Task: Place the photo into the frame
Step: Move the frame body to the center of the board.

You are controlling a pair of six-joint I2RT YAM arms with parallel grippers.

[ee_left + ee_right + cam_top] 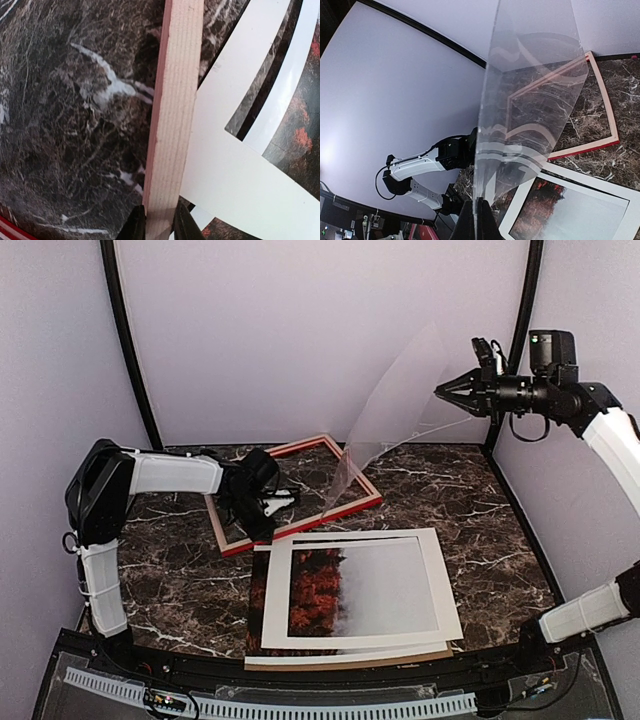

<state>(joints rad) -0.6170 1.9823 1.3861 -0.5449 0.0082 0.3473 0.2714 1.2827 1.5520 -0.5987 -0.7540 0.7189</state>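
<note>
**Top external view.** The left fingers (275, 503) are closed on the near rail of the thin rectangular picture frame with a red face and pale wood sides (352, 478). The frame sits askew on the dark veined marble tabletop (180, 585), toward the back wall. The right arm is raised, and the right fingers (458, 387) pinch the upper edge of a clear, flexible plastic sheet (400, 400). The sheet curves down until its lower edge meets the frame's right end. The large paper photo of red-orange trees fading into pale fog (345, 590) lies flat in front of the frame, near the front edge. A white mat border with a cut-out window (445, 585) lies on it, and a plain brown backing board (350, 661) shows beneath.

**Left wrist view.** Both left fingers (136, 226) press against the sides of the frame's pale wood rail (175, 115), with no gap showing. The rail passes in front of a corner of the mat (235, 170). Part of the photo (300, 137) shows at the right, and the tabletop (75, 140) fills the left.

**Right wrist view.** The right fingers (466, 227) are shut on the sheet's (530, 95) edge. The sheet rises across the view. The frame (607, 97) lies beyond it, partly seen through it. The mat (580, 181) and photo (560, 210) are at the lower right.
</note>
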